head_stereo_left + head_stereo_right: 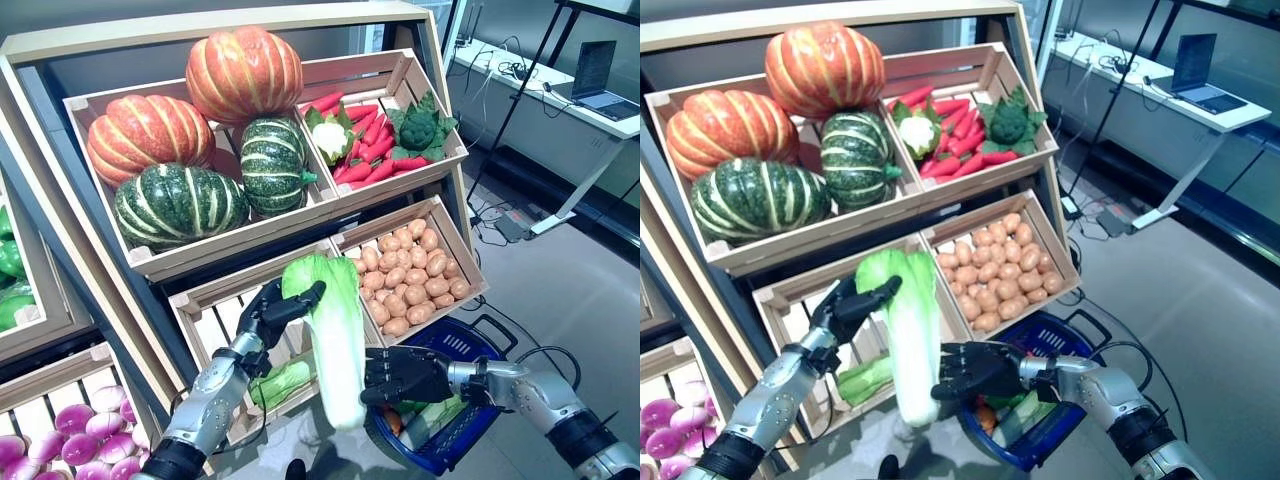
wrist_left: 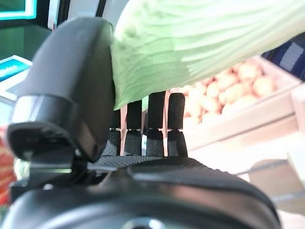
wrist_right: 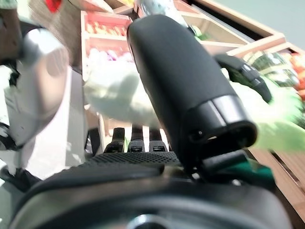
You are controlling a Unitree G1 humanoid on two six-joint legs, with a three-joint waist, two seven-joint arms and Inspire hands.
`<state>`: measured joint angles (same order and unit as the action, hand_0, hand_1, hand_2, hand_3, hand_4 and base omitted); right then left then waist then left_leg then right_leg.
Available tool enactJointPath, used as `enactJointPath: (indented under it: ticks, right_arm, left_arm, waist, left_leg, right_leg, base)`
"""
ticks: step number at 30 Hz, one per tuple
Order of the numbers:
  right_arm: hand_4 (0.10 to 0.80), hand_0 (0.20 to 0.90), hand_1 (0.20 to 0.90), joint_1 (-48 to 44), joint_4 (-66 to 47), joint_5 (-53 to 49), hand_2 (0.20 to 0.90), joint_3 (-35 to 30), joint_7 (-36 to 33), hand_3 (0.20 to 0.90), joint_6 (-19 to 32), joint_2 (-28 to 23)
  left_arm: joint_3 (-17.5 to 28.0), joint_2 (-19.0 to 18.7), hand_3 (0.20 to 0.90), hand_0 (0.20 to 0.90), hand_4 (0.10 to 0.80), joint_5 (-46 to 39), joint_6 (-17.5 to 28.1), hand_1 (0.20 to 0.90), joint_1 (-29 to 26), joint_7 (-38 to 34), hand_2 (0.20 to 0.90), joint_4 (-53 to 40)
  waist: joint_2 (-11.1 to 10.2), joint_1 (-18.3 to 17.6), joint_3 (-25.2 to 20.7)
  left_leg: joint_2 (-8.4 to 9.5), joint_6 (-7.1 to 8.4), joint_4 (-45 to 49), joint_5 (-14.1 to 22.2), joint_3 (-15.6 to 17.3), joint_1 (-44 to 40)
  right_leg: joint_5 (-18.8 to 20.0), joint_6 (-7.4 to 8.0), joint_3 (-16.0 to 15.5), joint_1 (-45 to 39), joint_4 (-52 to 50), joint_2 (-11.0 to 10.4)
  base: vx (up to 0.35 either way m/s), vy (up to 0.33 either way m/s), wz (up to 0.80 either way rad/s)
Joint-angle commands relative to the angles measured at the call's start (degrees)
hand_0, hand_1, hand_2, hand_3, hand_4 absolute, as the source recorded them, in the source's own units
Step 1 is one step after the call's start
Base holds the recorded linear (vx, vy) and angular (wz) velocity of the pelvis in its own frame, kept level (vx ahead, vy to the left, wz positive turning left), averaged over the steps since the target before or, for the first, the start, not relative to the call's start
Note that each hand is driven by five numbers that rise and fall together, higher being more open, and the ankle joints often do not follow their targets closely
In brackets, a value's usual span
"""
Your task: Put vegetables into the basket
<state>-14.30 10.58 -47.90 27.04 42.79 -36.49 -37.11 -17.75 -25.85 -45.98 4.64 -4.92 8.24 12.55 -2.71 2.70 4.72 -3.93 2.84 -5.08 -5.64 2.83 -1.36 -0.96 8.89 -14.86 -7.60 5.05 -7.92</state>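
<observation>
A long napa cabbage (image 1: 337, 345) with green leaves and a white stalk hangs upright in front of the stand's lower crates. My left hand (image 1: 268, 312) is shut on its leafy top; in the left wrist view the thumb (image 2: 71, 81) presses on the leaves (image 2: 200, 43). My right hand (image 1: 405, 375) is at the cabbage's white lower part, just above the blue basket (image 1: 470, 425). In the right wrist view the stalk (image 3: 119, 95) lies between thumb and fingers. Green vegetables (image 1: 432, 412) and an orange one (image 1: 392, 420) lie in the basket.
A wooden stand (image 1: 120, 250) with sloping crates of vegetables rises close in front. The basket stands on the grey floor at its lower right corner. A white desk (image 1: 560, 100) with a laptop and floor cables is at the far right.
</observation>
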Motion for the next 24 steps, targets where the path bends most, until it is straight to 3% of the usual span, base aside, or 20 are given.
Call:
enactJointPath:
  ticks: [1, 11, 18, 20, 21, 24]
  right_arm:
    - [0.8, 0.9, 0.9, -5.53, -4.9, -8.41, 0.9, 2.64, 6.19, 0.9, -0.06, 4.47]
    - [0.8, 0.9, 0.9, -4.5, -4.62, -8.73, 0.9, 3.57, -8.12, 0.9, 3.12, 7.28]
    - [0.8, 0.9, 0.9, -4.29, -5.07, -7.52, 0.9, 3.07, -10.76, 0.9, 4.21, 7.69]
    - [0.445, 0.368, 0.368, -4.55, -5.65, -7.65, 0.368, 3.32, -11.76, 0.368, 4.5, 7.6]
    - [0.4, 0.3, 0.3, -4.59, -5.62, -7.32, 0.3, 3.21, -11.85, 0.3, 4.83, 7.57]
    - [0.4, 0.3, 0.3, -4.52, -5.9, -7.62, 0.3, 3.08, -12.43, 0.3, 5.4, 7.59]
  left_arm:
    - [-1.54, 2.88, 0.3, 0.3, 0.4, -5.13, 5.24, 0.3, -9.3, 3.27, 0.3, -2.06]
    - [-1.47, 3.93, 0.3, 0.3, 0.4, -4.9, 6.4, 0.3, -8.61, 0.45, 0.3, -2.7]
    - [-1.39, 4.0, 0.3, 0.3, 0.4, -4.81, 6.57, 0.3, -8.59, -0.62, 0.3, -2.96]
    - [-1.2, 4.32, 0.3, 0.3, 0.4, -4.56, 6.55, 0.3, -8.62, -1.01, 0.3, -2.88]
    - [-1.03, 4.25, 0.3, 0.3, 0.4, -4.63, 6.3, 0.3, -8.66, -1.11, 0.3, -3.07]
    - [-0.94, 4.45, 0.3, 0.3, 0.4, -4.37, 6.03, 0.3, -8.62, -1.07, 0.3, -2.99]
  waist:
    - [-1.2, 1.21, -3.43]
    - [-0.95, 0.89, -3.81]
    - [-0.91, 0.71, -3.69]
    - [-0.87, 0.69, -3.68]
    - [-0.88, 0.7, -3.71]
    - [-0.86, 0.71, -3.82]
  left_leg:
    - [0.48, 0.22, 0.08, 5.38, 1.17, -2.71]
    - [0.37, 0.21, 0.08, 5.27, 1.14, -2.73]
    - [0.46, 0.07, 0.08, 5.33, 1.02, -2.86]
    - [0.44, 0.12, 0.08, 5.33, 0.93, -2.93]
    - [0.43, 0.13, 0.08, 5.32, 0.91, -2.94]
    - [0.4, 0.14, 0.08, 5.34, 0.94, -3.02]
  right_leg:
    - [4.23, 0.43, 0.51, 2.1, -1.01, -3.49]
    - [4.33, 0.43, 1.06, 2.18, -0.93, -3.57]
    - [4.28, 0.38, 1.39, 2.17, -0.95, -3.5]
    - [4.3, 0.34, 1.42, 2.04, -0.87, -3.55]
    - [4.32, 0.35, 1.41, 1.97, -0.78, -3.57]
    - [4.35, 0.37, 1.44, 1.86, -0.74, -3.59]
  base:
    - [0.0, 0.0, 0.0]
    - [0.0, 0.0, 0.0]
    - [0.0, 0.0, 0.0]
    - [0.0, 0.0, 0.0]
    - [0.0, 0.0, 0.0]
    - [0.0, 0.0, 0.0]
